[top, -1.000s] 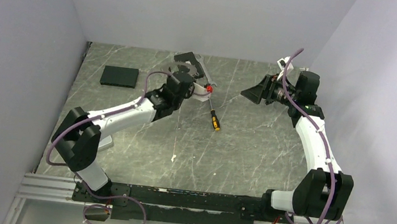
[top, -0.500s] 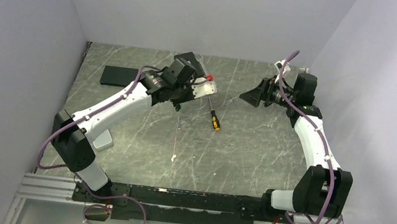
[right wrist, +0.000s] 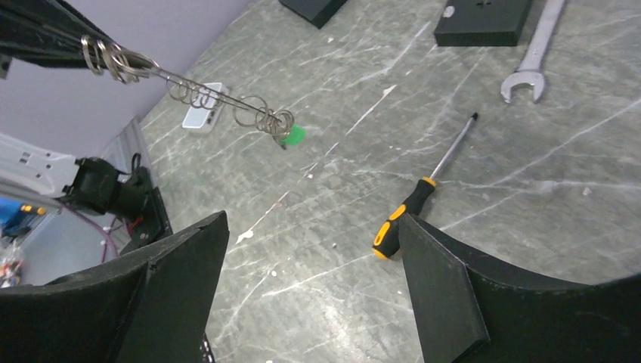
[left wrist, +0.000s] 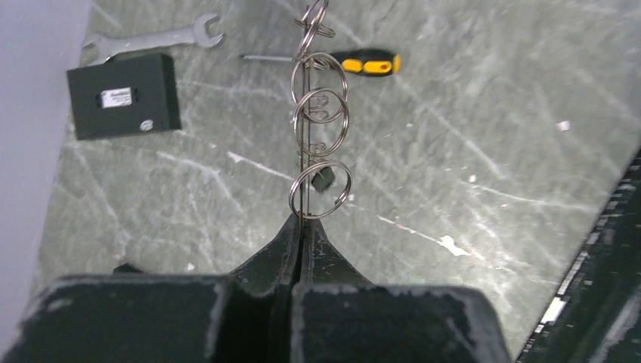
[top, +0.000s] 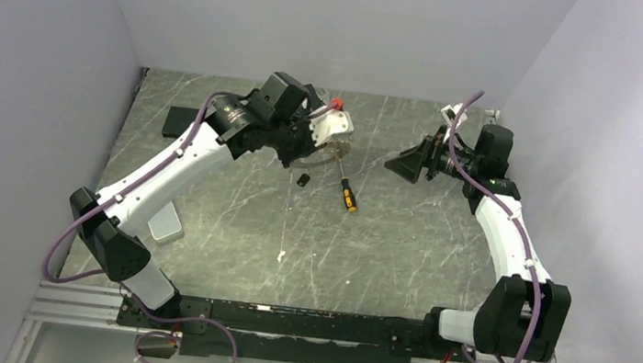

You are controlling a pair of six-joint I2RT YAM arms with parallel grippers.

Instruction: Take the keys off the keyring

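Note:
My left gripper (left wrist: 304,219) is shut on the keyring (left wrist: 302,113), a thin silvery hoop seen edge on and held above the table. The keys (left wrist: 321,113) show as several small silvery loops strung along it. In the right wrist view the keyring (right wrist: 189,87) runs as a slanted line, with keys (right wrist: 264,119) and a green tag (right wrist: 293,134) at its lower end. In the top view the left gripper (top: 306,149) is raised near the back middle. My right gripper (top: 403,164) hangs open to its right, facing it, nothing between its fingers (right wrist: 311,221).
A yellow-and-black screwdriver (top: 346,189) lies on the marbled table under the keyring. A silver wrench (left wrist: 151,39) and a black box (left wrist: 123,94) lie at the back left. The keyring's tag hangs left of the screwdriver. A white block (top: 165,222) rests near the left arm.
The left arm has lifted and swung toward the front with the keyring, turning its wrist. The right gripper has opened wider. The keyring's tag now shows above the table.

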